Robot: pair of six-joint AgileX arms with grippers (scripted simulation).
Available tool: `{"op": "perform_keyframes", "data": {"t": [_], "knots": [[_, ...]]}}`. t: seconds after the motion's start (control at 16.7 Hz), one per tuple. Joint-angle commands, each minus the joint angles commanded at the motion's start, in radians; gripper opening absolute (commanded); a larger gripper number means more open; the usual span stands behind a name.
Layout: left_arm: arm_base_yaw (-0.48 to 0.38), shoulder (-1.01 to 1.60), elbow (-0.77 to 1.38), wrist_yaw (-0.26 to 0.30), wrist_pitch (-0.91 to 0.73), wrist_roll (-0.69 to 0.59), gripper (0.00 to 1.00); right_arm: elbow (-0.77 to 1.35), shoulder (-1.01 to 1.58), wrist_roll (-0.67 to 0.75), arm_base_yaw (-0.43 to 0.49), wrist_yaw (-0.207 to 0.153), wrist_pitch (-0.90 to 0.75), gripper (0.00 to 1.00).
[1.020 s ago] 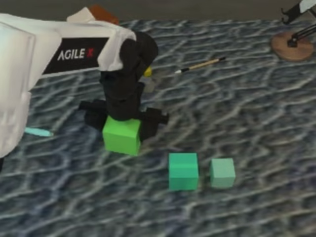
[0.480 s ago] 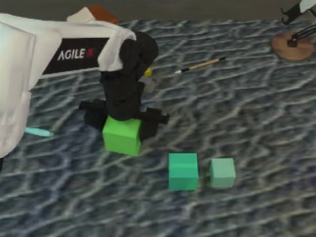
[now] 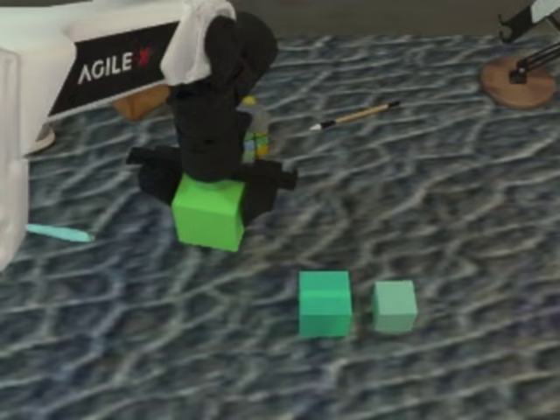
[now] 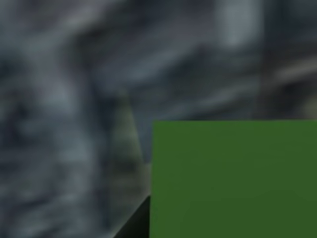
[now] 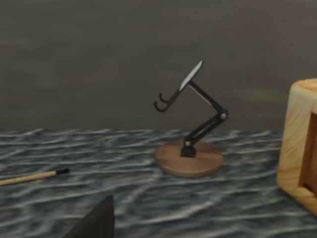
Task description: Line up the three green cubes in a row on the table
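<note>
Top view is showing, at far left, a pale turquoise stick (image 3: pixel 58 233) lying on the bench (image 3: pixel 455 201), and beside it the left tool (image 3: pixel 210 194) clamping the large lime-green cube (image 3: pixel 208 213), its dark fingers pressing the cube's two opposite sides. The cube is sitting left of and behind the other two, and I cannot tell whether it is resting on the bench or hanging just above it. A chequered puzzle cube (image 3: pixel 254 131) is peeking out behind the wrist, and a thin paintbrush (image 3: pixel 354 115) is lying farther right. The medium emerald-green cube (image 3: pixel 325 303) and the small pale mint-green cube (image 3: pixel 394 306) are standing just apart, side by side, nearer the front edge. A phone stand (image 3: pixel 518 77) on a round wooden base is occupying the far right corner.

Left wrist view is being filled at its lower right by the lime cube's flat green face (image 4: pixel 233 178).

Judging from this, the lime cube is wanted just left of the emerald one, on the same line. It is worth carrying it clear of the bench, keeping its faces square to the pair, leaving a gap like theirs, and lowering it flat before releasing.

Right wrist view is showing the stand and a wooden box (image 5: pixel 299 144); the right tool itself is just showing at the bottom edge.

White lettering on the left arm's black panel is reading "AGILE" (image 3: pixel 112 68), followed by a red mark.
</note>
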Motion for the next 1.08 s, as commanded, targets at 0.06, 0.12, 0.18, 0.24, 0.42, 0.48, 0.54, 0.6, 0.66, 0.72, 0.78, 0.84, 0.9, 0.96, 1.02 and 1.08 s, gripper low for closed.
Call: {"op": "perform_keyframes", "data": {"t": [0.06, 0.12, 0.18, 0.24, 0.42, 0.48, 0.54, 0.6, 0.66, 0.72, 0.78, 0.84, 0.9, 0.96, 1.02, 1.08], "knots": [[0.003, -0.011, 0.019, 0.0, -0.028, 0.0, 0.0, 0.0, 0.0, 0.0, 0.0, 0.0, 0.0, 1.0], [0.004, -0.019, 0.032, 0.001, -0.045, 0.0, 0.0, 0.0, 0.0, 0.0, 0.0, 0.0, 0.0, 1.0], [0.005, -0.023, 0.037, 0.001, -0.051, 0.0, 0.0, 0.0, 0.0, 0.0, 0.0, 0.0, 0.0, 1.0], [0.005, -0.023, 0.037, 0.001, -0.051, 0.0, 0.0, 0.0, 0.0, 0.0, 0.0, 0.0, 0.0, 1.0], [-0.002, -0.023, 0.032, 0.0, -0.048, -0.001, 0.0, 0.0, 0.0, 0.0, 0.0, 0.0, 0.0, 1.0], [-0.006, -0.036, 0.018, 0.0, -0.045, -0.014, 0.0, 0.0, 0.0, 0.0, 0.0, 0.0, 0.0, 1.0], [-0.014, -0.059, -0.006, -0.001, -0.04, -0.038, 0.0, 0.0, 0.0, 0.0, 0.0, 0.0, 0.0, 1.0], [-0.023, -0.088, -0.04, -0.001, -0.034, -0.07, 0.0, 0.0, 0.0, 0.0, 0.0, 0.0, 0.0, 1.0], [-0.034, -0.122, -0.08, -0.002, -0.027, -0.106, 0.0, 0.0, 0.0, 0.0, 0.0, 0.0, 0.0, 1.0], [-0.046, -0.157, -0.127, -0.002, -0.02, -0.147, 0.0, 0.0, 0.0, 0.0, 0.0, 0.0, 0.0, 1.0], [-0.059, -0.194, -0.176, -0.002, -0.013, -0.192, 0.0, 0.0, 0.0, 0.0, 0.0, 0.0, 0.0, 1.0], [-0.072, -0.231, -0.223, -0.002, -0.006, -0.236, 0.0, 0.0, 0.0, 0.0, 0.0, 0.0, 0.0, 1.0], [-0.084, -0.265, -0.263, -0.002, 0.0, -0.275, 0.0, 0.0, 0.0, 0.0, 0.0, 0.0, 0.0, 1.0], [-0.094, -0.292, -0.292, -0.001, 0.005, -0.304, 0.0, 0.0, 0.0, 0.0, 0.0, 0.0, 0.0, 1.0], [-0.101, -0.31, -0.31, -0.001, 0.009, -0.322, 0.0, 0.0, 0.0, 0.0, 0.0, 0.0, 0.0, 1.0], [-0.104, -0.318, -0.318, -0.001, 0.01, -0.33, 0.0, 0.0, 0.0, 0.0, 0.0, 0.0, 0.0, 1.0]]}}
